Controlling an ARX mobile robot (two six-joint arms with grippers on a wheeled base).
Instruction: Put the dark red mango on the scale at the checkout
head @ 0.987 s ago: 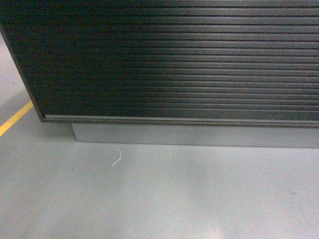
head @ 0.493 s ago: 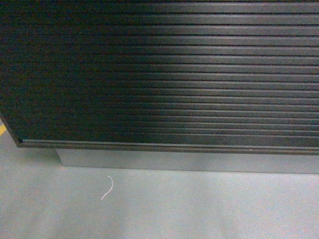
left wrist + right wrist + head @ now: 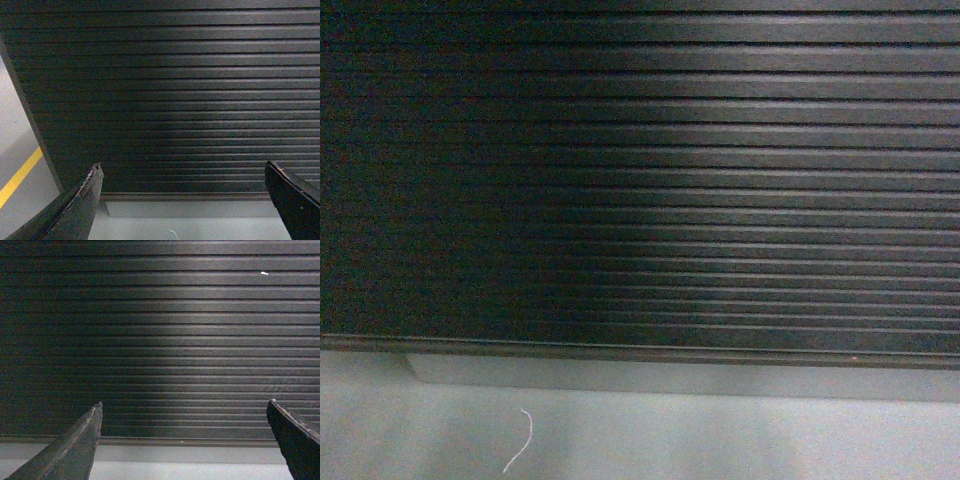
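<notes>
The checkout fills the head view with its dark, horizontally ribbed front panel, standing on a grey plinth. The same slatted front faces the left wrist camera and also the right wrist camera. My left gripper is open, its two dark fingers far apart with nothing between them. My right gripper is open and empty too. Neither gripper shows in the head view. The dark red mango and the scale are out of view.
Grey floor runs in front of the plinth, with a small white thread lying on it. A yellow floor line and the counter's left corner edge show at the left of the left wrist view.
The counter front has grown larger and slid down in the head view; its left corner and the yellow line have left that view, so I have come closer.
</notes>
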